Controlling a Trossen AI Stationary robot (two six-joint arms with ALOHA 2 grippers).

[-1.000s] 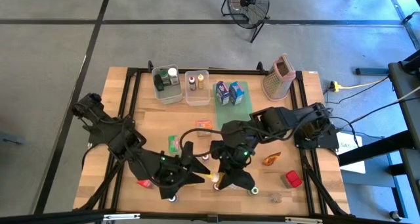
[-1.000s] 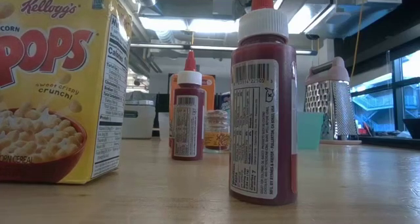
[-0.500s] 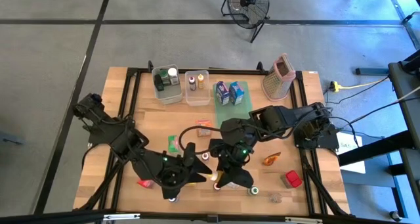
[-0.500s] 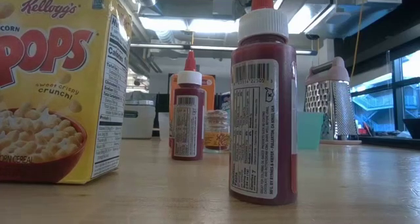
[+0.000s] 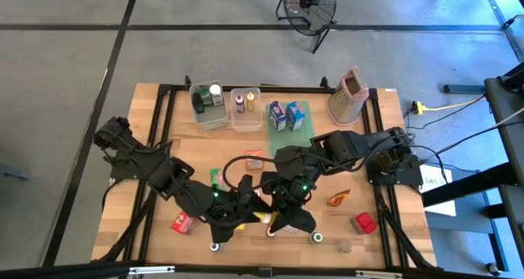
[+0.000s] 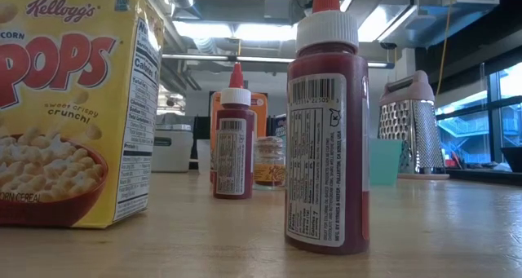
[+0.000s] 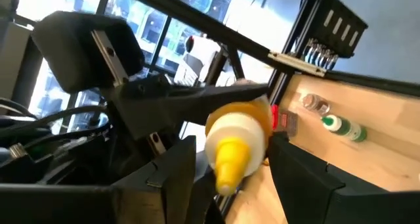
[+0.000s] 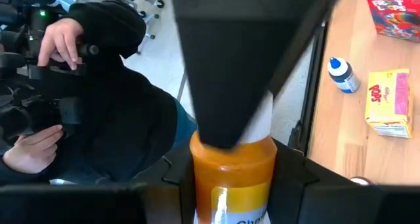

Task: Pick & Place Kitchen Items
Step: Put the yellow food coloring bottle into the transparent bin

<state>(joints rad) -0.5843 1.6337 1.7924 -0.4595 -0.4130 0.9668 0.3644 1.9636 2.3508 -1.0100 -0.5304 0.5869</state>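
tabletop (image 5: 188, 152) | grater (image 5: 346, 94) at 1 o'clock | left gripper (image 5: 246, 215) and right gripper (image 5: 274, 216) meet at 6 o'clock | only right fingers pinch one bottle (image 8: 235, 178), yellow cap (image 7: 233, 152) toward left wrist

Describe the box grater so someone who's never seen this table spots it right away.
Start at the wooden table, along the edge nearest the floor fan. At that edge's right corner, beyond the green tray, stands the box grater: the only tall, pinkish, perforated metal piece.
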